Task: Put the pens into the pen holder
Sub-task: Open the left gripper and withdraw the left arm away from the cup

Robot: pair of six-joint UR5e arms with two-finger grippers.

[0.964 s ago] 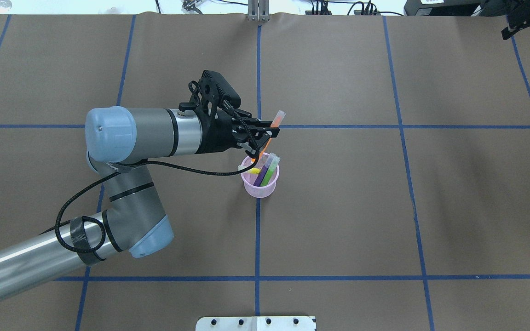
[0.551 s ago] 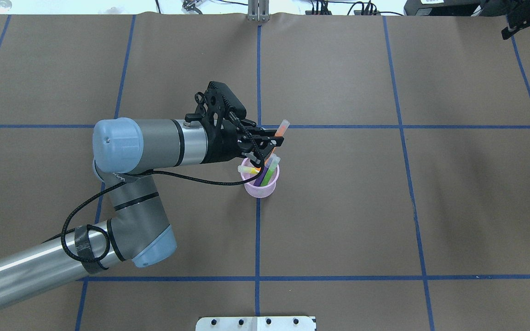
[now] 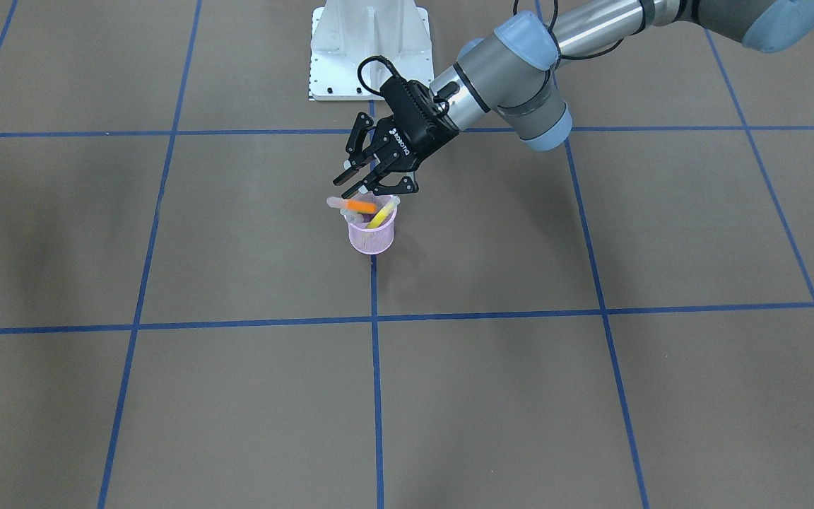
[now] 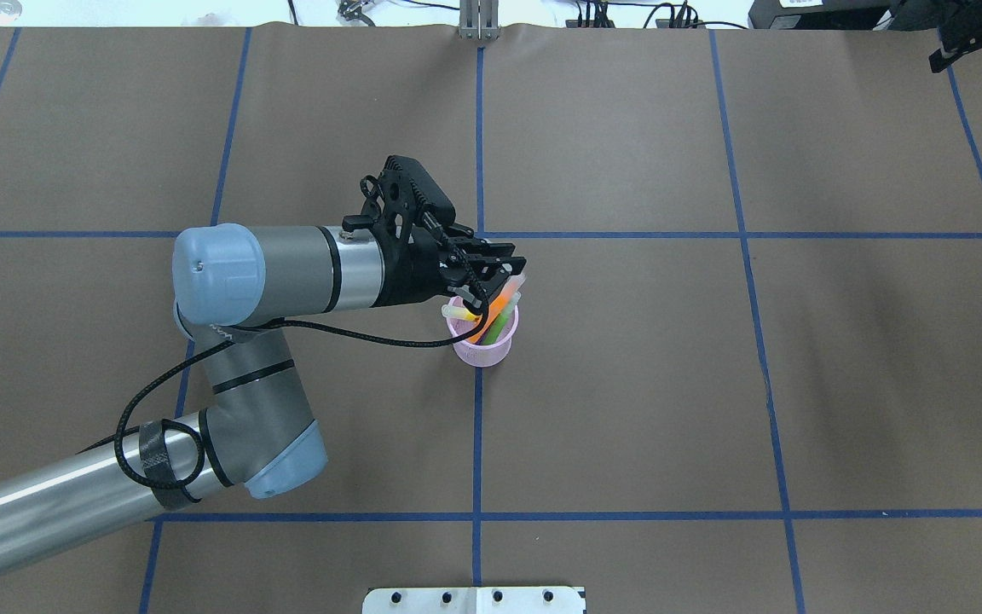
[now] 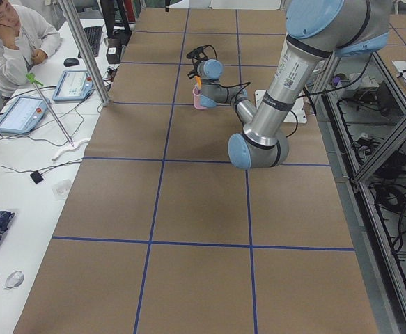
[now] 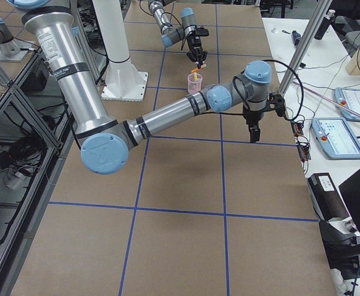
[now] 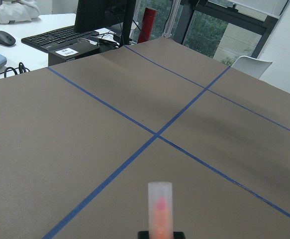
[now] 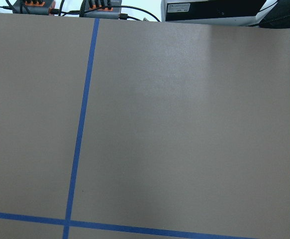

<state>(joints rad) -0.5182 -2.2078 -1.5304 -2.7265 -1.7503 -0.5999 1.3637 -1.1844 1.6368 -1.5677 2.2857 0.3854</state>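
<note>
Pink wire mesh marks the pen holder [image 4: 484, 351], which stands upright on a blue tape line [image 4: 476, 426] of the brown-papered desk [image 4: 627, 384], just on the robot's side of the middle crossing. The left gripper [image 4: 504, 266] hangs right over the holder's rim, tilted down toward it. In the front-facing view its jaws stand apart with nothing pinched between them. The orange pen [image 3: 359, 206] sits just under the tips. Its lower end is inside the holder, and its pale cap pokes out past the rim, leaning toward the robot's right and away from it. Whether the cap brushes a finger cannot be told. In the left wrist view the same cap shows blurred at the bottom middle of the frame.

A yellow pen [image 3: 384, 212] leans the other way in the holder, its cap over the rim on the robot's left side. A green pen [image 4: 504, 324] stands beside the orange one.

The right gripper [image 4: 977, 61] hangs at the far right corner of the desk, well apart from the holder. It points downward with its jaws spread and nothing in them. Its wrist camera shows mostly brown paper and blue tape.
</note>
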